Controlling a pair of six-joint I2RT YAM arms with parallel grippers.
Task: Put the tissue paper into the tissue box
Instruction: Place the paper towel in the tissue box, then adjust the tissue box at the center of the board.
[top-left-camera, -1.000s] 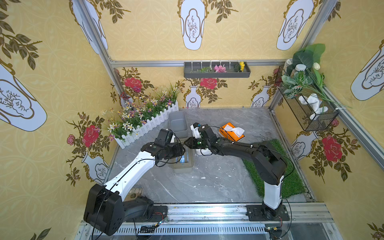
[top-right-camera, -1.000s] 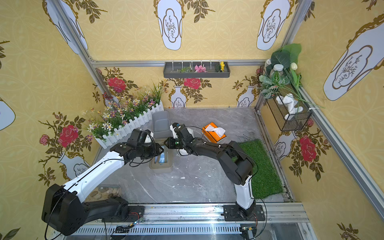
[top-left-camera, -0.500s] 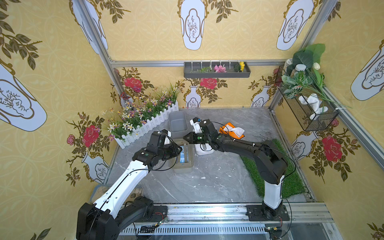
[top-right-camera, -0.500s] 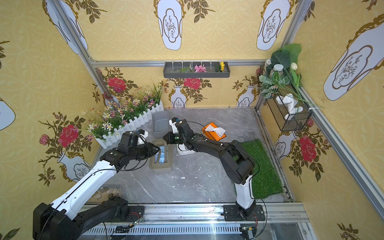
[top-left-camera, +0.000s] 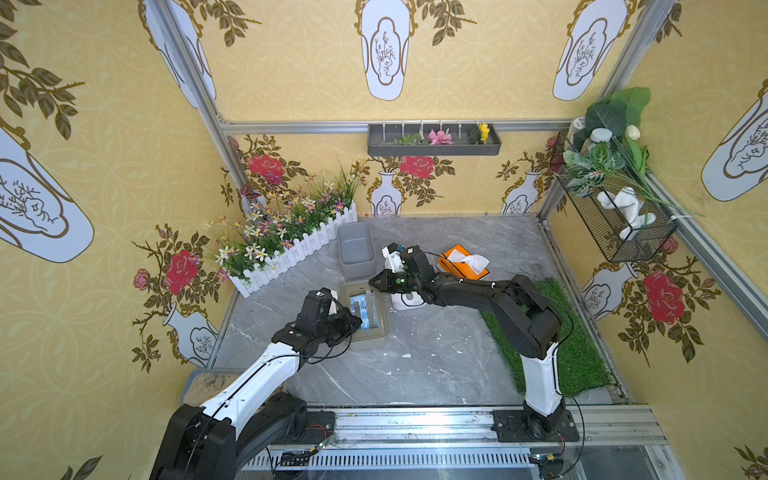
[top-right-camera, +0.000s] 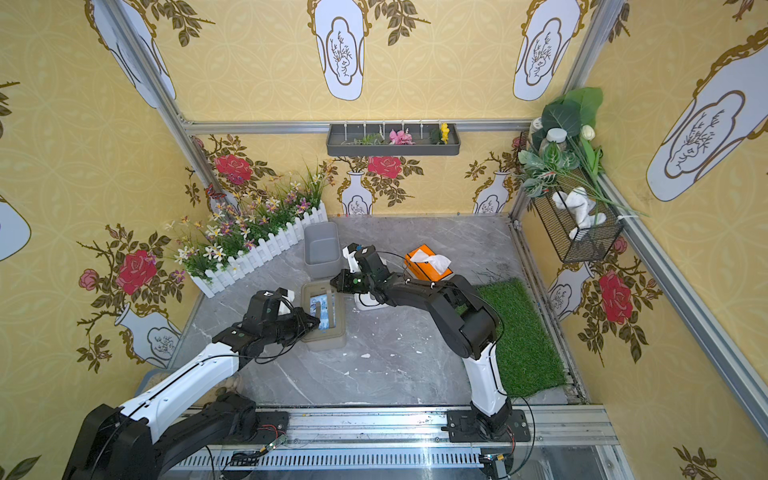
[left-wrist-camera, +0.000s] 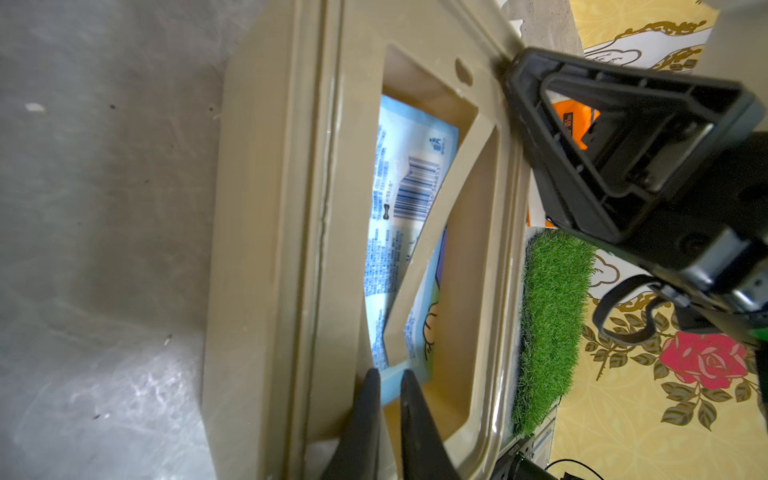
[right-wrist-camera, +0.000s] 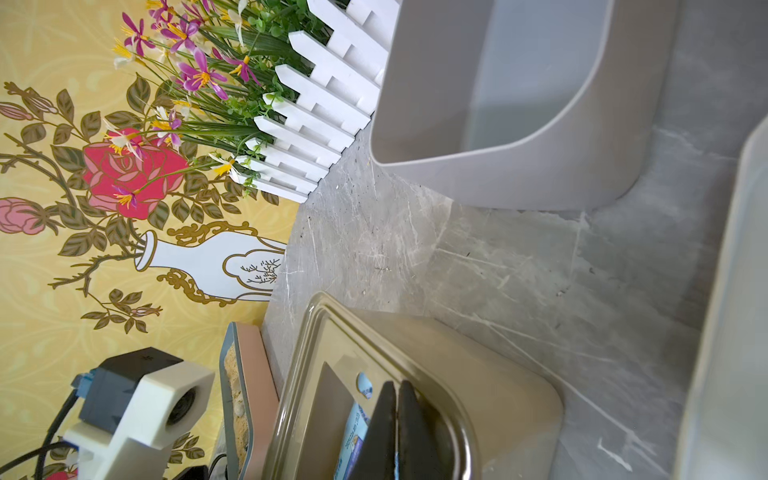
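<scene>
Since the beige tissue box lies on the grey tabletop with its open, framed side up, the blue tissue pack shows through the frame. It sits down inside the box, under the slanted crossbar, though a little askew.

The left jaws sit low at the near end. In the left wrist view they are almost together over a corner of the pack, I'd guess to tug or tuck it flat.

The right jaws are at the far end, pressed tight together just over the rim beside the pack. I can't tell whether they nip any wrapper. They seem placed to steady that end.

An orange tissue box and a grey bin stand behind, apart from all this.
</scene>
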